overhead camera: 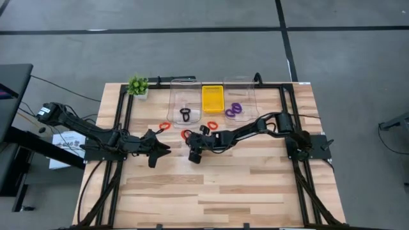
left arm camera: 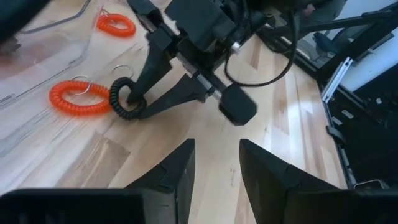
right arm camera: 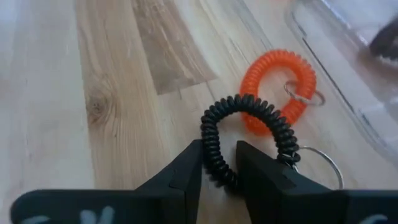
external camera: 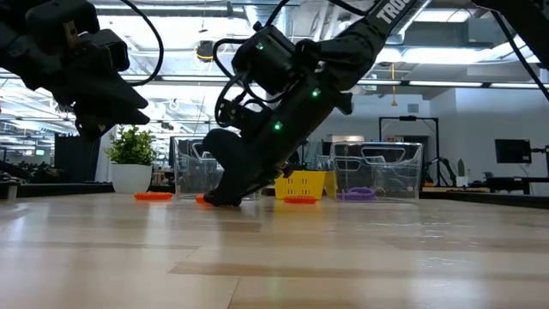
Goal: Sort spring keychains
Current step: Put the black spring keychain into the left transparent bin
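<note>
Your right gripper (right arm camera: 219,163) is down on the table (overhead camera: 255,185), just at 6 o'clock of the left clear bin (overhead camera: 182,102) as seen from above. Its two fingers straddle one side of a black spring keychain (right arm camera: 245,134); the cord sits between the tips, and they are closing on it but a firm clamp is not yet evident. This black keychain lies flat on the wood, overlapping an orange keychain (right arm camera: 280,93) at its far side. Expect the orange one to drag if the coils snag.

Your left gripper (overhead camera: 155,151) waits above the table at about 9 o'clock of the right gripper, fingers apart and holding nothing.

Progress, judged from the overhead view:
- The left clear bin already holds two black keychains (overhead camera: 185,115).
- The right clear bin (overhead camera: 239,99) holds purple keychains (overhead camera: 234,110); the exact count cannot be read.
- The yellow basket (overhead camera: 213,98) stands between the two bins; no keychain can be made out inside it.
- Another orange keychain (overhead camera: 163,126) lies on the table at 11 o'clock of the right gripper, and one more (overhead camera: 211,124) lies just at 6 o'clock of the yellow basket.

Sorting is partly done. The black keychain in hand and the orange ones remain.
</note>
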You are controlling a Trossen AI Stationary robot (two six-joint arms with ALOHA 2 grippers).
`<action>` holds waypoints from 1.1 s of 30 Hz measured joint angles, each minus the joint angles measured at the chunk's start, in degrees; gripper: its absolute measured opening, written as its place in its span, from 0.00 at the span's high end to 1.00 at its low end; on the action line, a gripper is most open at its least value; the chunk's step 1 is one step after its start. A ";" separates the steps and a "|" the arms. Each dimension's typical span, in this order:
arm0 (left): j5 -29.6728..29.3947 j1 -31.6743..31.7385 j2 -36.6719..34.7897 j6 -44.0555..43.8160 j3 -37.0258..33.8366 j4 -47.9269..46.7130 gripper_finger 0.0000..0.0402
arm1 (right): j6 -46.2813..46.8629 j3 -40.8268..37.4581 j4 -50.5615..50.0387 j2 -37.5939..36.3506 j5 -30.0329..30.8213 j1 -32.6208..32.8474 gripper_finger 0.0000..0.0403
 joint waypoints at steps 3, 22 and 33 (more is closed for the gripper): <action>-0.08 0.00 -0.01 0.11 -0.02 0.07 0.70 | 2.60 -0.04 -0.70 -0.02 0.02 0.37 0.83; -0.92 0.00 -0.01 0.42 -0.02 0.04 0.70 | 9.96 -0.30 -1.36 -0.06 0.00 4.04 0.93; 0.78 0.02 -0.01 0.22 -0.02 0.04 0.70 | 15.25 -0.41 -1.66 -1.13 -0.88 6.91 0.93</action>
